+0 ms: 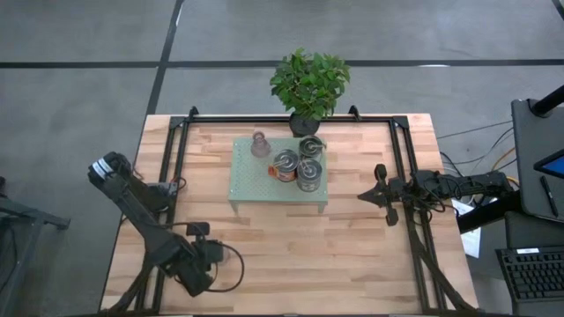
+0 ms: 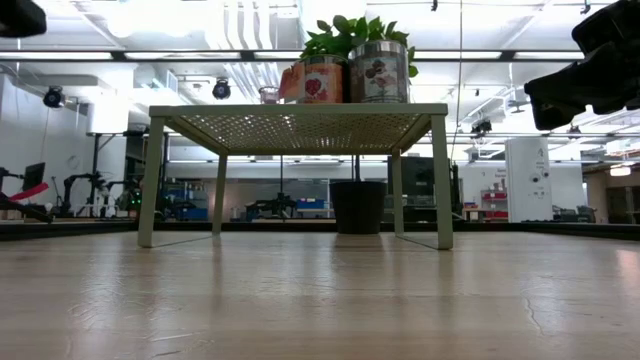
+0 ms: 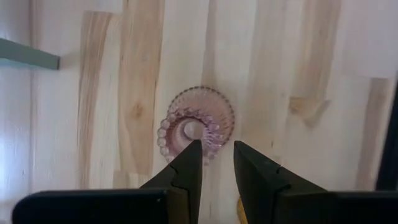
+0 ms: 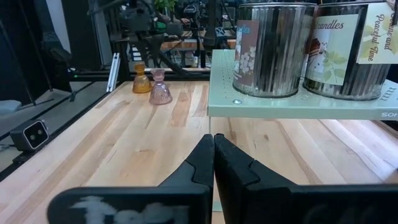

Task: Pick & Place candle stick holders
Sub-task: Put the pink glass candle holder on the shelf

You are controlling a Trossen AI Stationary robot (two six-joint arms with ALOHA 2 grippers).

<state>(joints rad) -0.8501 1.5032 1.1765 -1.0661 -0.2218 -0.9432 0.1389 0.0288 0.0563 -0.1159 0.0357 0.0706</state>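
Three silver holders (image 1: 300,164) and one pinkish glass holder (image 1: 260,143) stand on the pale green stand (image 1: 251,189). A second pinkish glass holder (image 3: 196,127) stands upright on the table near the left front. An amber glass holder (image 4: 142,79) stands close beside it, and both also show in the right wrist view, the pinkish one (image 4: 160,91) nearer. My left gripper (image 3: 216,152) points down above this pinkish holder, open, its fingertips over the holder's near rim. My arm hides the amber holder and most of the pinkish one in the high view. My right gripper (image 4: 213,142) is shut and empty, level above the table, right of the stand.
A black-potted leafy plant (image 1: 308,84) stands at the table's far edge behind the stand. Dark rails (image 1: 172,167) run along the table's left and right sides. Bare wood (image 1: 291,255) lies between the stand and the near edge.
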